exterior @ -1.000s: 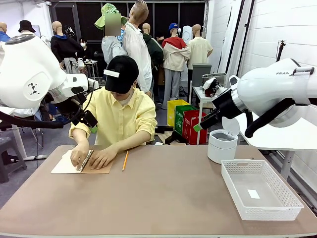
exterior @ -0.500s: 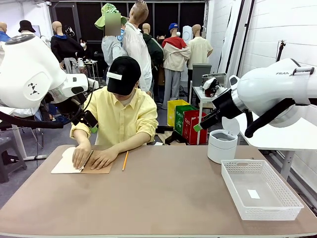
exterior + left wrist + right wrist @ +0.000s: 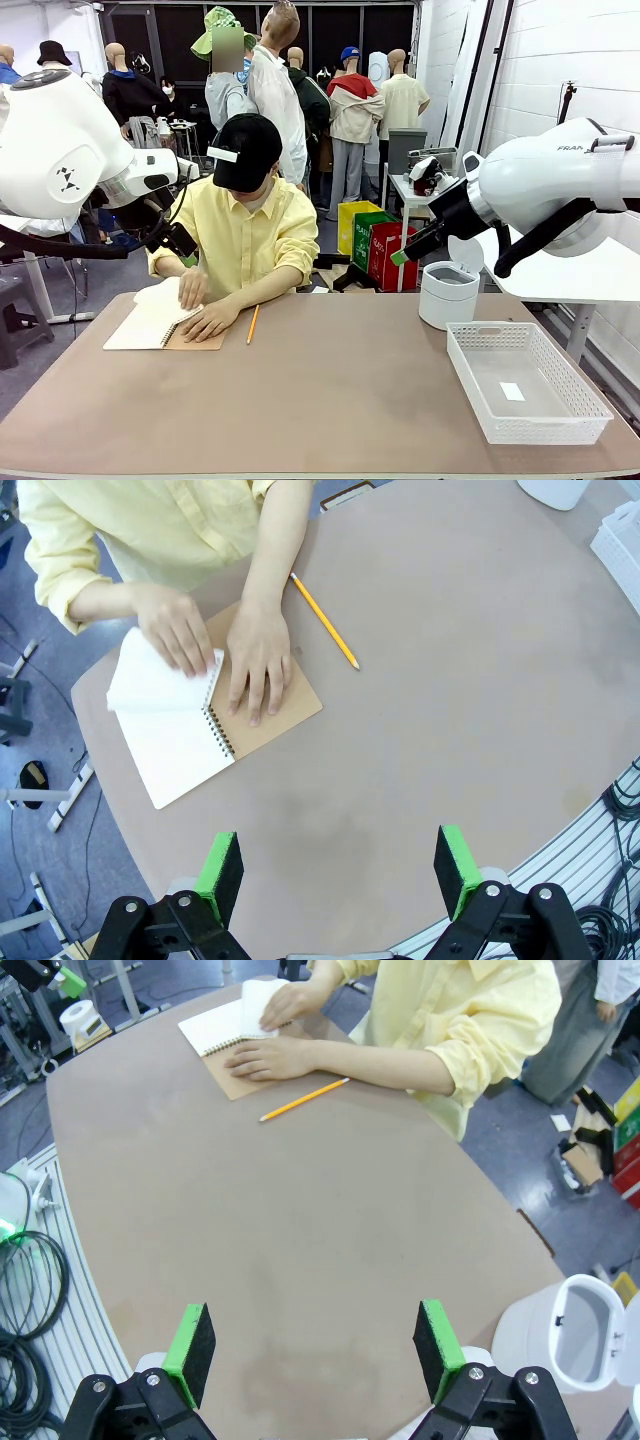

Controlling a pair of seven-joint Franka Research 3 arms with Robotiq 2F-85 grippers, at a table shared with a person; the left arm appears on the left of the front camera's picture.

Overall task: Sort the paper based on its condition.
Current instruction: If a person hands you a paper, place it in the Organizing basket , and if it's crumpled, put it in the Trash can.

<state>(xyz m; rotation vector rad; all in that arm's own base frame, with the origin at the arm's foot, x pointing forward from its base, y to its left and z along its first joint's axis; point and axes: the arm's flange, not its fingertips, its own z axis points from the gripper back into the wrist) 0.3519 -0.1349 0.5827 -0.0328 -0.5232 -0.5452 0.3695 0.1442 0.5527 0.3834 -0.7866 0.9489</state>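
Paper sheet [image 3: 150, 680] half-lifted by person's hand [image 3: 178, 630], bound in spiral notebook [image 3: 290, 705] on tabletop [image 3: 450, 680], far left. Probably light, limp, tear-prone; best pinched at a free edge. Left claw [image 3: 337, 872], right claw [image 3: 314, 1352]: fingers spread apart, empty, hovering above.

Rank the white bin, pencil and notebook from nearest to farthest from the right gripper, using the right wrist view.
From the right gripper:
1. White bin, close by at the lower right.
2. Pencil, far across the table.
3. Notebook, just beyond it, under the person's flat hand.
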